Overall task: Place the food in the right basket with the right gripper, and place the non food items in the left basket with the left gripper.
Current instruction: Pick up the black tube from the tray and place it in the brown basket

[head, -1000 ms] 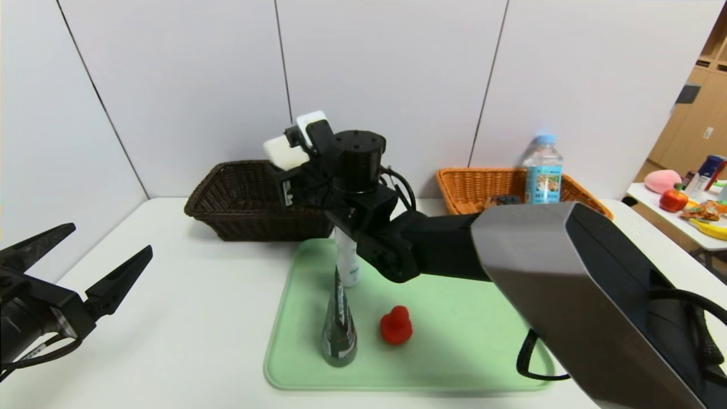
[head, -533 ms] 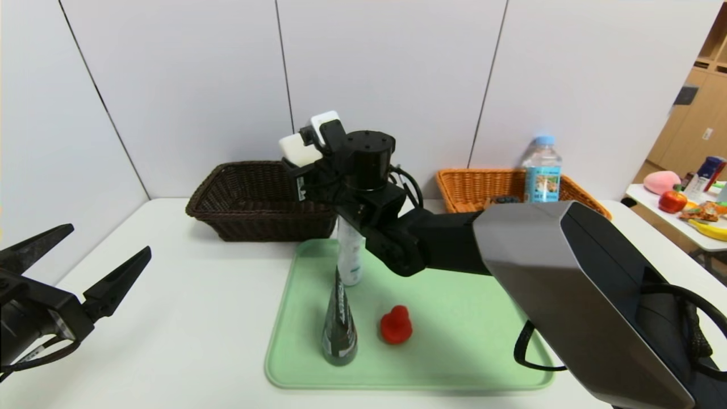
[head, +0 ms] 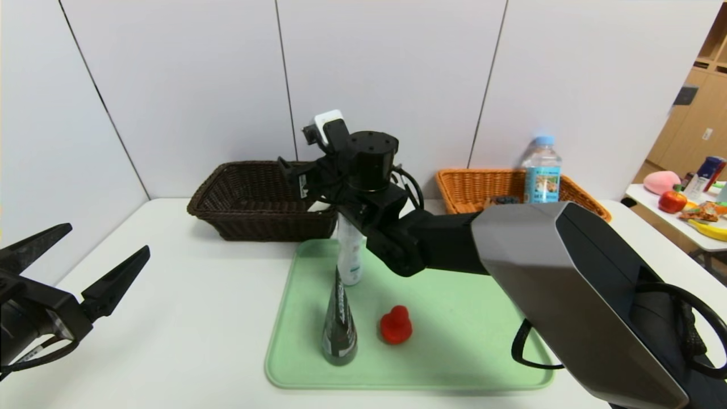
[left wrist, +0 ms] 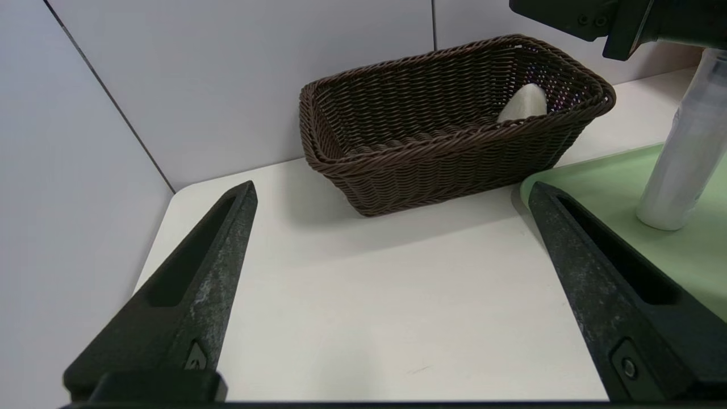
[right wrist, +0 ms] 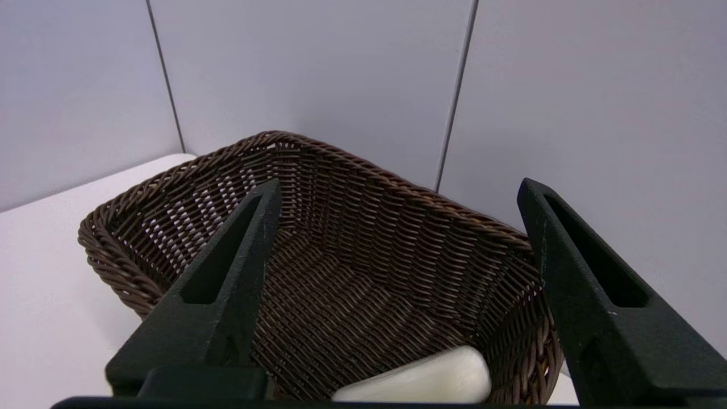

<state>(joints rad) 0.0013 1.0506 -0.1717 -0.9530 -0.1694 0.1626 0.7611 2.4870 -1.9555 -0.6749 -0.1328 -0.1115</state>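
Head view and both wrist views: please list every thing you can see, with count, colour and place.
Dark basket: 1, dark brown, back left of table.
Soap: 1, white, inside dark basket.
Orange basket: 1, orange-tan, back right.
Water bottle: 1, clear, blue cap, in orange basket.
Tray: 1, light green, table centre.
Spray bottle: 1, white, upright on tray.
Cone tube: 1, dark, upright on tray.
Duck: 1, red, on tray.
Left gripper: open, low at left.
Right gripper: open, above dark basket.

Soap bar (right wrist: pixel 417 378) now in left basket (right wrist: pixel 170 204).
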